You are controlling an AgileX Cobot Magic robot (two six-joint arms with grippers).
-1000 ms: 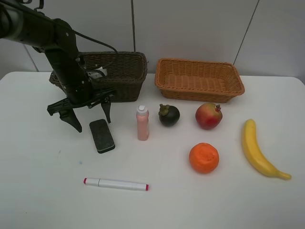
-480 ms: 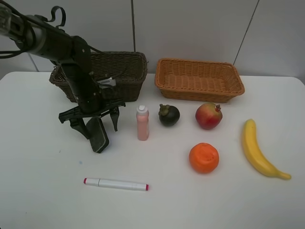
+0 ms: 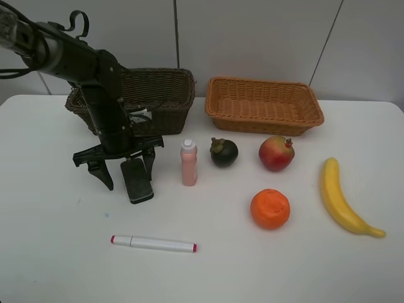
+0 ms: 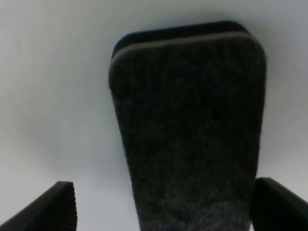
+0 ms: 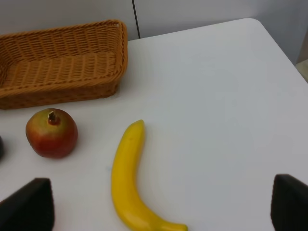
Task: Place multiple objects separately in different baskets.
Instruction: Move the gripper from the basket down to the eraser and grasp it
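Currently the step in hand appears to be the pick of the black felt-faced eraser block (image 3: 139, 186), which lies flat on the white table (image 3: 57, 252) just left of the small pink upright bottle (image 3: 189, 163).

1. The deep dark brown woven wicker basket (image 3: 167, 104) stands behind and left of the pink bottle.
2. The left gripper (image 3: 128, 177) hangs over the eraser block, left of the pink bottle. Its jaws are spread wide, one finger on each long side of the block, and nothing is held.
3. Before closing, centre the block: the left wrist view shows one finger close to the block's edge and the other well apart from it. Lower until the fingertips pass the upper face, then close across the narrow width.
4. Keep the finger nearest the pink bottle off it, since the bottle would likely tip.
5. The white red-ended marker (image 3: 153, 243) lies in front and left of the pink bottle.
6. Right of the pink bottle are the dark round mangosteen (image 3: 224, 152), the shallow light orange-tan wicker basket (image 3: 265, 123), the red pomegranate-like fruit (image 3: 276, 153), the round orange (image 3: 270, 209) and the curved yellow banana (image 3: 338, 196).
7. The right gripper (image 5: 156, 207) is wide apart and empty, tilted toward the banana from a distance.
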